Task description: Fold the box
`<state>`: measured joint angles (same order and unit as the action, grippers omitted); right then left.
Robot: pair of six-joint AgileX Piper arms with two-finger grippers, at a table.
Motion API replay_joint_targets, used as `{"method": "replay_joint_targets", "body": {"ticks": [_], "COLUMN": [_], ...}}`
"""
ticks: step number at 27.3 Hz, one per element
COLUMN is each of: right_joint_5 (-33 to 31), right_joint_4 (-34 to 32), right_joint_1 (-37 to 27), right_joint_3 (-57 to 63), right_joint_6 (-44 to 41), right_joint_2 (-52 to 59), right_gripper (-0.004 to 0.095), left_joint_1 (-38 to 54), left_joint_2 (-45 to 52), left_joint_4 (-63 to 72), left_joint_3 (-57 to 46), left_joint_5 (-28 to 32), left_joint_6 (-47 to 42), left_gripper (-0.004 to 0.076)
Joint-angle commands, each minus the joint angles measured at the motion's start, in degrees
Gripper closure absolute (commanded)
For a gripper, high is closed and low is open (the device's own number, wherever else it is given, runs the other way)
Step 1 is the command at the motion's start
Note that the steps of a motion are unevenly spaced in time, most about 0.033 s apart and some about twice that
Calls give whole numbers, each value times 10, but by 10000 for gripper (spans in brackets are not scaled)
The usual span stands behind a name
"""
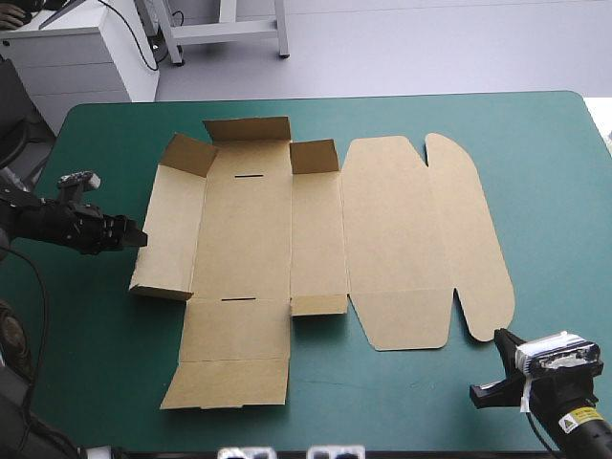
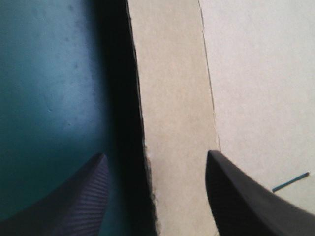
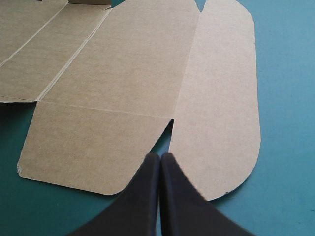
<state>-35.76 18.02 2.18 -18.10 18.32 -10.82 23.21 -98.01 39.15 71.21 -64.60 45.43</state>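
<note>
The brown box (image 1: 316, 229) lies unfolded across the middle of the teal-green cover. Its left wall and two far corner flaps are tilted up a little; the lid and rounded flap lie flat to the right. My left gripper (image 1: 139, 237) sits at the left wall's outer edge. In the left wrist view this gripper (image 2: 155, 156) is open, and the box (image 2: 177, 98) edge runs between its fingers, untouched. My right gripper (image 1: 497, 337) is off the box's near right corner. It (image 3: 160, 156) is shut and empty, pointing at the notch in the box (image 3: 123, 73).
Teal-green cover (image 1: 555, 191) stretches to the right of the box up to the table's right edge. The table's front edge lies just behind the right gripper. A white cabinet (image 1: 76, 57) stands beyond the far left corner.
</note>
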Motion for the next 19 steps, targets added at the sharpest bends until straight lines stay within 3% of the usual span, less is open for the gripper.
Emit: {"method": "replay_joint_targets", "body": {"ticks": [1,3,19], "right_joint_5": [40,40,40], "right_joint_4": [7,7,7], "right_joint_1": [3,3,3], "right_joint_3": [-16,-16,-16], "right_joint_6": [1,1,1], "right_joint_2": [-8,-8,-8], "right_gripper": [922,922,922], "left_joint_1": [-1,-1,-52], "left_joint_2": [0,-25,-54], "left_joint_4": [53,75,105], "left_joint_3": [17,17,17], "left_joint_5": [-55,-95,-95], "left_joint_6": [-3,-3,-32], "left_gripper": [274,276,290]}}
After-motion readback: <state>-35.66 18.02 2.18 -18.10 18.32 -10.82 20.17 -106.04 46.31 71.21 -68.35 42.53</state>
